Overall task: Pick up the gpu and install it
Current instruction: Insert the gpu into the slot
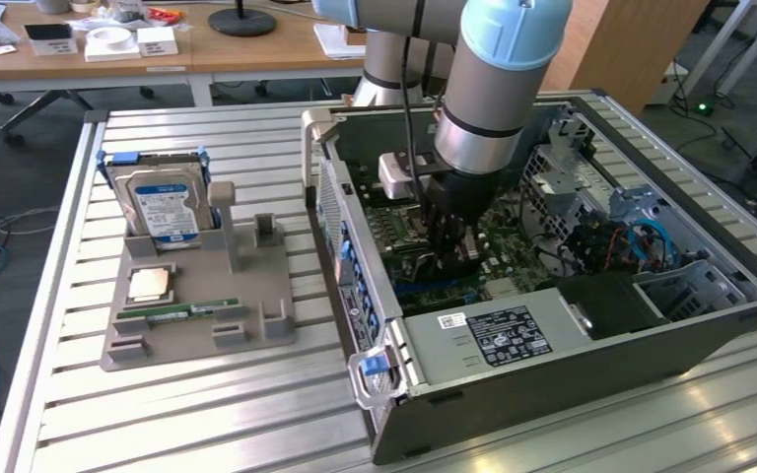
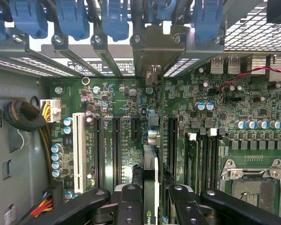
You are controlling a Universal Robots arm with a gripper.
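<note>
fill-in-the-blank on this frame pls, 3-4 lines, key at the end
1. The gripper is shut on the ____, held edge-on above the motherboard.
2. The arm reaches down into the open computer ____.
3. On the gray holder, the hard drive with the blue label stands ____.
4. The narrow green RAM stick lies ____ on that holder.

Missing words: gpu; case; upright; flat

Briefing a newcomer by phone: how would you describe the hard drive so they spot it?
On the slatted metal table, beside the open computer case on the exterior view's left, sits a grey plastic holder. The hard drive stands upright at its back: a silver box with a blue label, unlike the green memory stick lying flat.
</note>
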